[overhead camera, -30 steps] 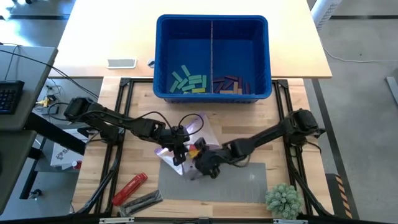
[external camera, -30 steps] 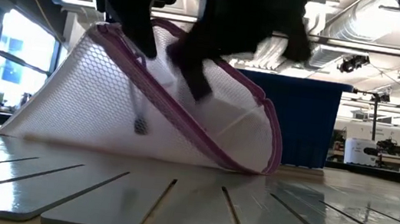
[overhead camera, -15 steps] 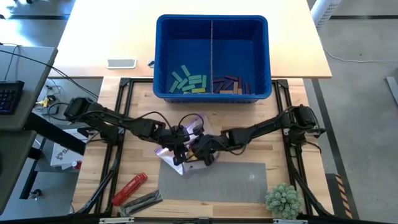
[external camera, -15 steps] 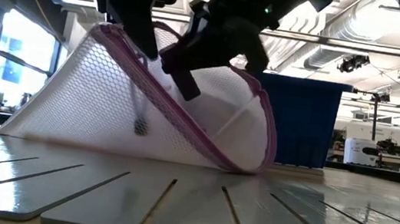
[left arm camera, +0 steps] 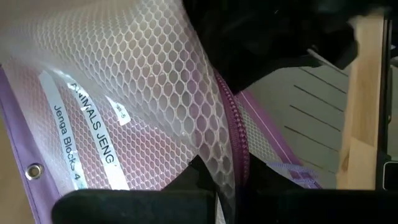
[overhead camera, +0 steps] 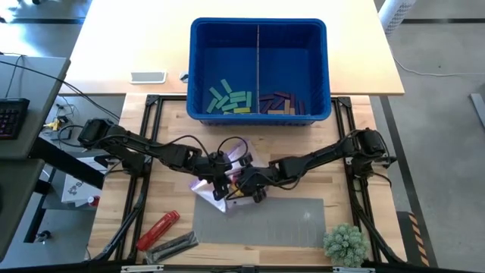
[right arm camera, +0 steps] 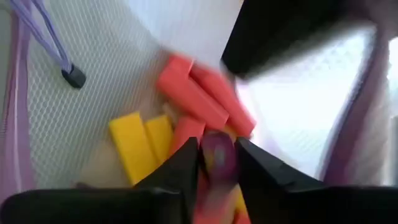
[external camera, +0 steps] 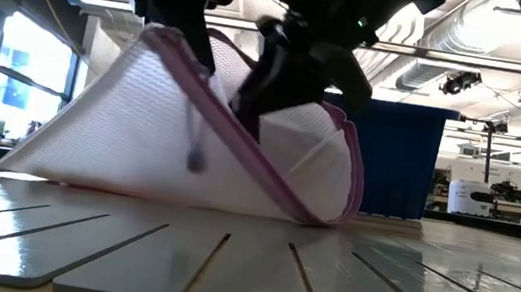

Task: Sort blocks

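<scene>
High view showed both arms meeting at a white mesh bag [overhead camera: 220, 189] with purple trim, lying at the table [overhead camera: 333, 189] centre on the edge of a grey mat [overhead camera: 280, 224]. The left pincer [overhead camera: 220, 179] was clamped shut on the bag's rim. The right pincer [overhead camera: 241, 184] was inside the bag's mouth. Sorted blocks [overhead camera: 231, 99] lay in a divided blue bin [overhead camera: 258, 30]: green and teal left, purple and tan right.

Low view alone showed the bag held up like a tent, a zipper pull [external camera: 195, 161] dangling.

Left wrist view alone gave readable labels [left arm camera: 65, 146]: "Jenga Blocks 4" and "ANIMALS JENG".

Right wrist view alone revealed the bag's contents: red blocks [right arm camera: 196, 93] and yellow blocks [right arm camera: 140, 146] piled together, with the right pincer's fingers [right arm camera: 183, 174] partly open around a purple block [right arm camera: 219, 155].
</scene>
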